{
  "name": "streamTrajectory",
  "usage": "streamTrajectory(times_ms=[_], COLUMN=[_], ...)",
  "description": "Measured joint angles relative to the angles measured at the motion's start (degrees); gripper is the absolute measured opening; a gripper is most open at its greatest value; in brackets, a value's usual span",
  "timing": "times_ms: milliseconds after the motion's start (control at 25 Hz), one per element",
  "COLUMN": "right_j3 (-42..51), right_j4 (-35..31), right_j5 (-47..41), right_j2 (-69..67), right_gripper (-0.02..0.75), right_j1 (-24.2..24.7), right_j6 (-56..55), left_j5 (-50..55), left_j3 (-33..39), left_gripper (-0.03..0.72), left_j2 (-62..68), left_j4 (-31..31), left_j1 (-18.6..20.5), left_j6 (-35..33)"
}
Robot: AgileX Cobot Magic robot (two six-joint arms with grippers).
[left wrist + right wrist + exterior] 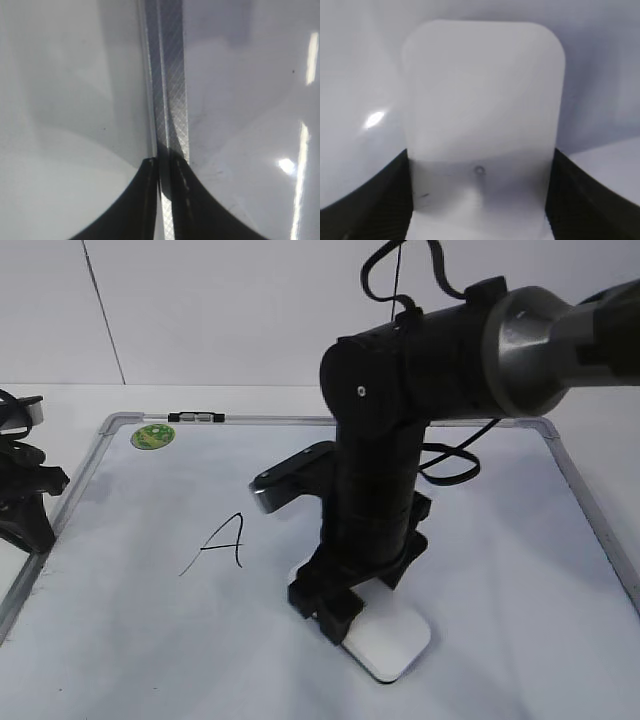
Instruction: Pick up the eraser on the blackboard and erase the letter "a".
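The white eraser (392, 642) lies flat on the blackboard (500, 570), near its front middle. My right gripper (345, 612) comes down on the eraser's far end, one black finger against each long side. In the right wrist view the eraser (482, 90) fills the space between the fingers of the right gripper (480, 167). The letter "A" is in view; the right arm hides part of the board. My left gripper (30, 525) is shut and empty over the board's left frame, which shows in the left wrist view (172, 75) above the left gripper (164, 162).
An angular capital "A" (225, 538) is written left of the right arm. A round green sticker (153, 436) sits in the far left corner. A small black-and-clear clip (196, 417) rests on the far frame. The right arm stands over the board's middle.
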State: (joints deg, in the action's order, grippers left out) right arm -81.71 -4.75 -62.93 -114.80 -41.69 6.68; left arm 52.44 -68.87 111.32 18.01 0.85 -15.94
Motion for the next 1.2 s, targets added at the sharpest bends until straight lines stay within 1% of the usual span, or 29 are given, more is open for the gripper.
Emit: streamTrajectory(times_ms=[80,200,280,440,520,760,920,960,1000,1200], right_j3=[-0.34,-0.93,-0.94,-1.03,-1.03,-1.06,-1.16,-1.16,-1.16,-1.16], right_j4=[-2.72,-3.83,-3.43,0.51,2.79,3.88,5.95,6.54,7.02,7.07], right_j5=[0.45,0.84,1.10,1.20,1.54,1.74,1.88,1.88,1.88,1.88], right_j2=[-0.14,-0.45,-0.51,-0.59,-0.59,-0.59,-0.59,-0.59,-0.65,-0.74], right_gripper=[0.569,0.569,0.569,0.569,0.569,0.569,0.569,0.585,0.571,0.569], right_j1=[-2.33,-5.05,-5.34,-5.13,-4.04,2.24,6.46,7.32,8.03,8.86], right_j6=[1.14,1.85,1.32,-3.49,-5.42,-6.68,-7.52,-7.77,-7.88,-7.87], left_j5=[0.00,0.00,0.00,0.00,-0.08,-0.08,-0.12,-0.12,-0.22,-0.34], left_j3=[0.00,0.00,0.00,0.00,0.00,0.00,0.00,0.00,0.00,0.00], left_gripper=[0.049,0.049,0.049,0.049,0.049,0.049,0.049,0.049,0.049,0.049], left_j2=[0.00,0.00,0.00,0.00,0.00,0.00,0.00,0.00,0.00,0.00], left_j4=[0.00,0.00,0.00,0.12,0.12,0.12,0.20,0.20,0.20,0.58], left_j1=[0.00,0.00,0.00,0.00,0.00,0.00,0.00,0.00,0.00,-0.10], left_j6=[0.00,0.00,0.00,0.00,0.00,0.00,0.00,0.00,0.00,0.00])
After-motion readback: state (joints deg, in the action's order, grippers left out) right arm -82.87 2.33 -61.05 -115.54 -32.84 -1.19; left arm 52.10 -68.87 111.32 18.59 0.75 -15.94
